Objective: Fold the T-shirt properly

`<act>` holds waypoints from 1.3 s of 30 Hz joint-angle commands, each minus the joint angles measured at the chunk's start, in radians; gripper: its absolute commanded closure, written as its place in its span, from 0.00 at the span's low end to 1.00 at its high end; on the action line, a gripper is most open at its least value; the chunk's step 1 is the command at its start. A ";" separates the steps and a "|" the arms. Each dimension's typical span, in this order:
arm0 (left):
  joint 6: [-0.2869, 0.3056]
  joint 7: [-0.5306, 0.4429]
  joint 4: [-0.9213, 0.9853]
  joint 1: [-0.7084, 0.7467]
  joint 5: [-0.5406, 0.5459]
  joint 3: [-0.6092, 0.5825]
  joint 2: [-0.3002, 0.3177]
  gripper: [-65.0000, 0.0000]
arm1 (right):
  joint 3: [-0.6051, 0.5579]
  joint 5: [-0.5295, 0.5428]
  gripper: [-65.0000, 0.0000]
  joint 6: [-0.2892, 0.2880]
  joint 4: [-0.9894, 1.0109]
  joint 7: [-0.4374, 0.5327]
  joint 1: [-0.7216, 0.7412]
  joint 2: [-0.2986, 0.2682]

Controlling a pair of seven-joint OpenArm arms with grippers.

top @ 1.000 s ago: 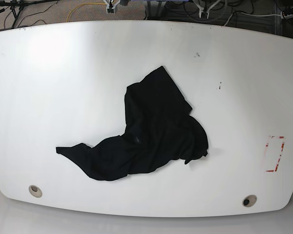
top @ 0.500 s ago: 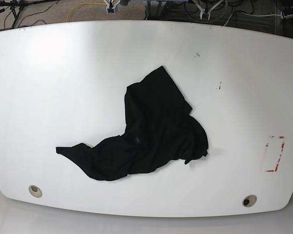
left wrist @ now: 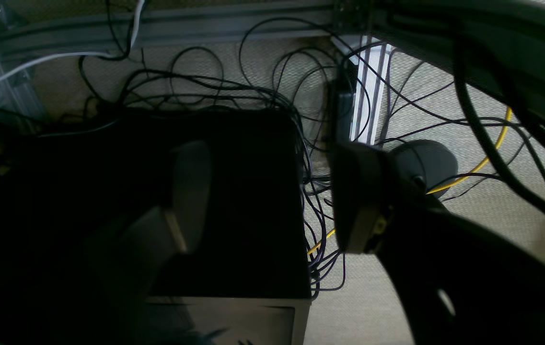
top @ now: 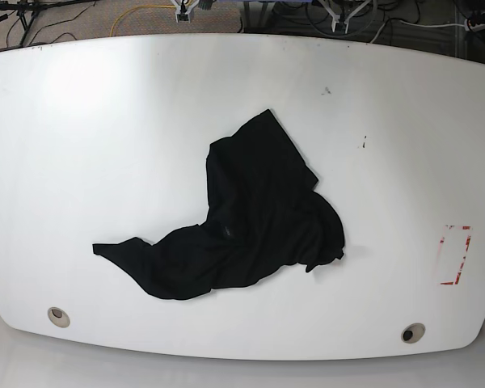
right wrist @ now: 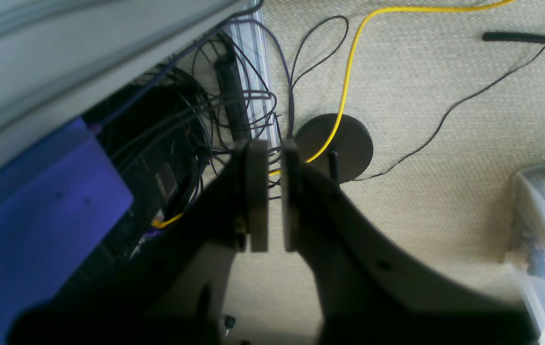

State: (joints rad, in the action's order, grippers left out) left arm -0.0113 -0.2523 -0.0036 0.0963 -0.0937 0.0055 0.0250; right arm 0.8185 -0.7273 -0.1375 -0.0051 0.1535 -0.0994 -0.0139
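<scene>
Well, the crumpled black cloth T-shirt (top: 242, 222) lies bunched mid-table on the white curved tabletop (top: 105, 121), unfolded. Both arms hang parked off the table: left gripper (left wrist: 272, 191) spread and empty, right gripper (right wrist: 272, 191) nearly pressed together, empty, over the floor cables (right wrist: 349, 72).

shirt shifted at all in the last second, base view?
No. The T-shirt lies in the same crumpled heap, at the same gap from the red-marked rectangle on the table.
</scene>
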 commanded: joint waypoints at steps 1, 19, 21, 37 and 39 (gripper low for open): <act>-0.003 -0.004 0.004 -0.001 -0.002 -0.003 0.000 0.42 | 0.001 -0.007 0.94 -0.001 0.005 0.000 -0.003 0.001; -0.001 -0.006 0.004 0.001 -0.001 -0.005 0.000 0.42 | 0.000 -0.004 0.94 -0.003 0.005 0.003 -0.001 0.000; -0.001 -0.008 0.004 0.001 -0.001 -0.005 0.000 0.42 | 0.000 -0.002 0.94 -0.003 0.005 0.002 -0.001 0.000; -0.001 -0.010 0.004 0.010 0.000 -0.003 0.005 0.42 | 0.002 -0.005 0.94 -0.007 0.005 0.001 -0.006 -0.001; -0.003 -0.010 0.004 0.010 -0.002 -0.002 0.006 0.42 | 0.002 -0.004 0.94 -0.007 0.005 0.002 -0.007 0.000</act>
State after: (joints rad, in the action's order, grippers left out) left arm -0.0113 -0.2554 -0.0017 0.0998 -0.0933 0.0036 0.0257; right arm 0.8192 -0.7296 -0.1383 -0.0032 0.1532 -0.0990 -0.0135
